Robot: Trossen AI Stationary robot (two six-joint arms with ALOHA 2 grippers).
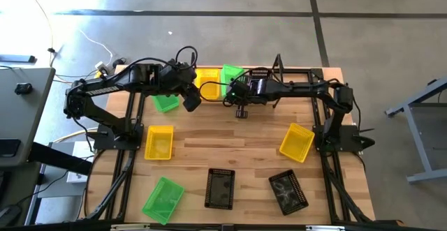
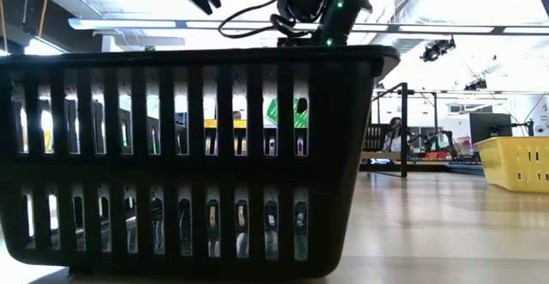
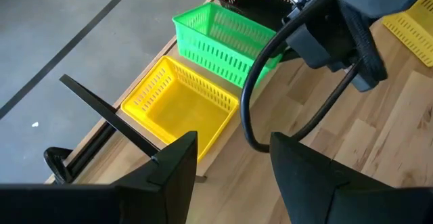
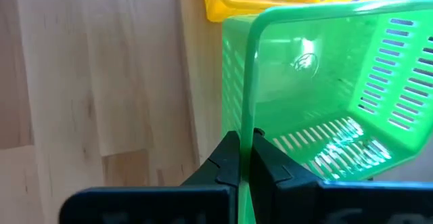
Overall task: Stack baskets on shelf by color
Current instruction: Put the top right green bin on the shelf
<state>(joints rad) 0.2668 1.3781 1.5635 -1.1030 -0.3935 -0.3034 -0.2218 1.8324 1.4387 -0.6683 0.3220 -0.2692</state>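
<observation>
Your right gripper (image 4: 245,158) sits at upper centre of the high view, fingers pinched on the rim of a bright green mesh-sided plastic basket (image 4: 325,88), held tilted over the light wooden shelf plank (image 3: 226,132) just beside a yellow mesh plastic basket (image 3: 179,109) resting there. Your left gripper (image 3: 233,166) hovers left of it, fingers spread and holding nothing. On the wooden tabletop (image 1: 230,137) you have a second green basket (image 1: 165,102) upper left, more yellow, green and black ones lower down, and a black basket (image 2: 189,160) filling the low view.
</observation>
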